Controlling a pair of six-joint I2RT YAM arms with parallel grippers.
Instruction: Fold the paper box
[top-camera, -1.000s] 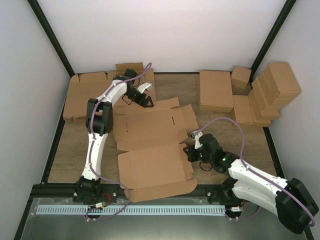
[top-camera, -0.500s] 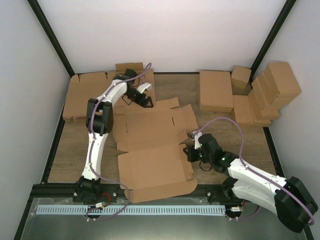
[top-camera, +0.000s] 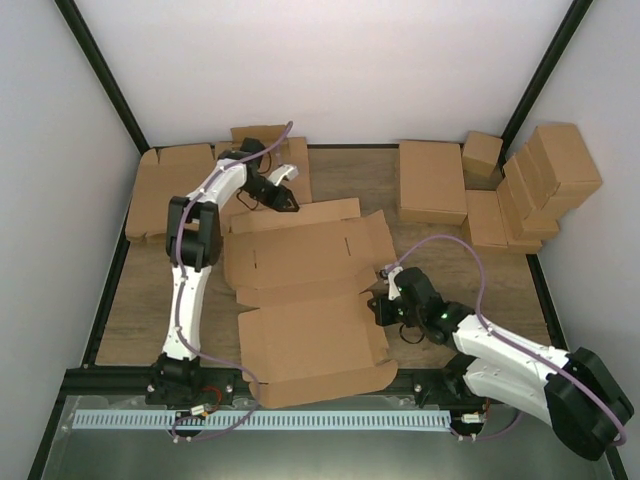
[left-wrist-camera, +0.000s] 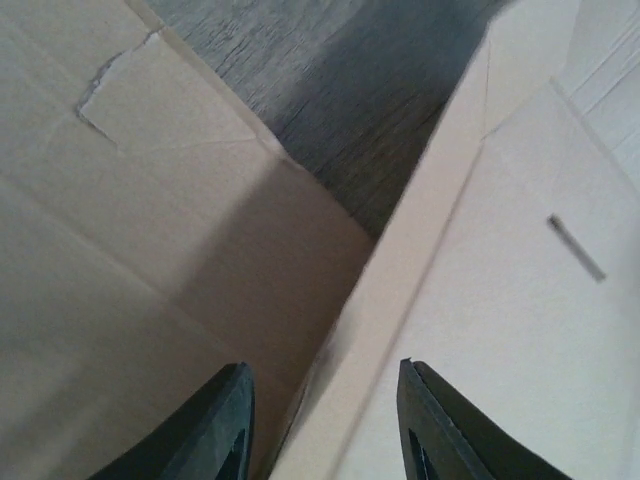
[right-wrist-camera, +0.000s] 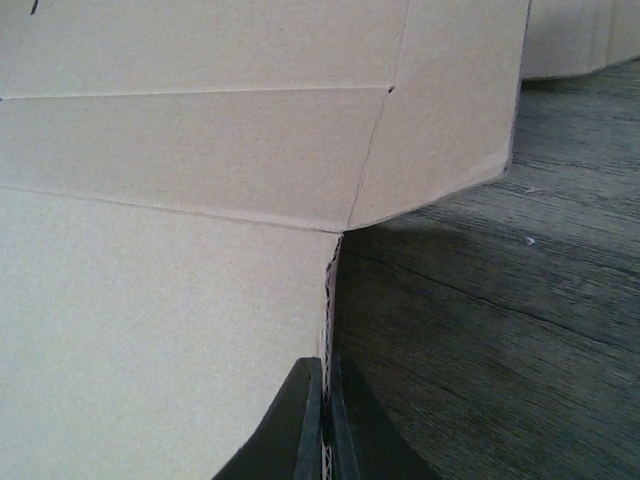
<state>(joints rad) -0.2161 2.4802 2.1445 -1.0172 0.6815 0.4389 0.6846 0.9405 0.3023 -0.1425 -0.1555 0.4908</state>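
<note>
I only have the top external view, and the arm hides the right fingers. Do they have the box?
Observer: Yes. In the right wrist view the right fingers are pinched shut on the corrugated side edge of the paper box.
Operator: And the other arm, at the back?
Observer: The left wrist view shows the left fingers apart, straddling the edge of the far flap, not closed on it.

No text, label, brand or number is readable on anything.
</note>
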